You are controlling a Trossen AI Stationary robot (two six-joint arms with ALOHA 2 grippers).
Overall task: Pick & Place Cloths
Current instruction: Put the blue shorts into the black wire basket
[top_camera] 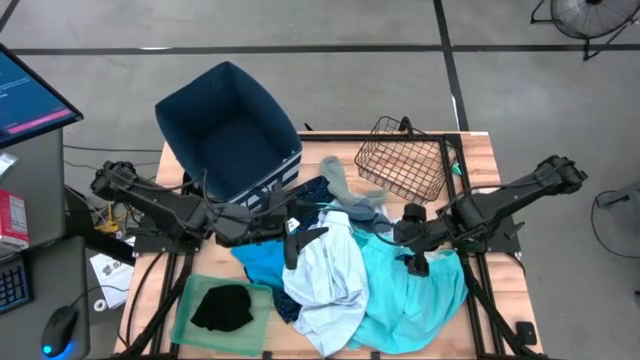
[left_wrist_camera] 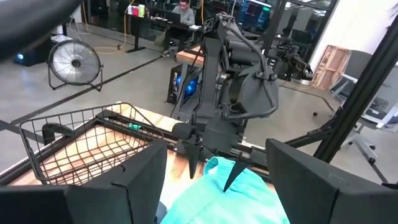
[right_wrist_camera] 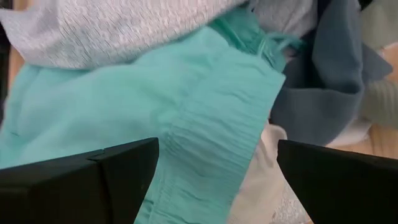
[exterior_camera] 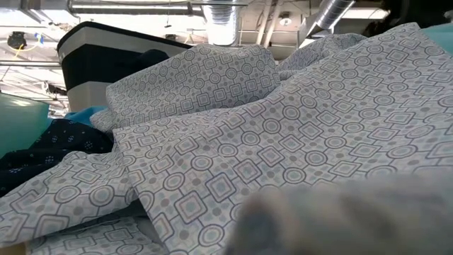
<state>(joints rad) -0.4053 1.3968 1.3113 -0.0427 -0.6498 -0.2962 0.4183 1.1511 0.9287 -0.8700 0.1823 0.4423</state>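
Note:
The cloths lie in a pile at the table's middle: a turquoise one (top_camera: 410,290), a pale patterned one (top_camera: 330,280) that fills the low view (exterior_camera: 283,142), a bright blue one (top_camera: 262,262), a dotted navy one (top_camera: 310,192) and a grey one (top_camera: 345,185). A black cloth (top_camera: 222,308) lies on the green tray (top_camera: 190,300). My left gripper (top_camera: 305,240) is open and empty over the pile's left part. My right gripper (top_camera: 415,255) is open and points down over the turquoise cloth's gathered band (right_wrist_camera: 205,143). It also shows in the left wrist view (left_wrist_camera: 210,177). My right gripper stands with its open fingers (left_wrist_camera: 191,163) on either side of the turquoise cloth's gathered band (right_wrist_camera: 205,143), coming from above and pointing down. I cannot tell whether the fingertips touch the cloth. The cloth lies slack on the pile.
The dark blue bin (top_camera: 230,130) stands tilted at the table's far left, open side up. A wire basket (top_camera: 405,160) sits at the far right. Cables and a desk with a screen (top_camera: 30,95) are off the table's left side. A person sits far off in the room (left_wrist_camera: 183,9).

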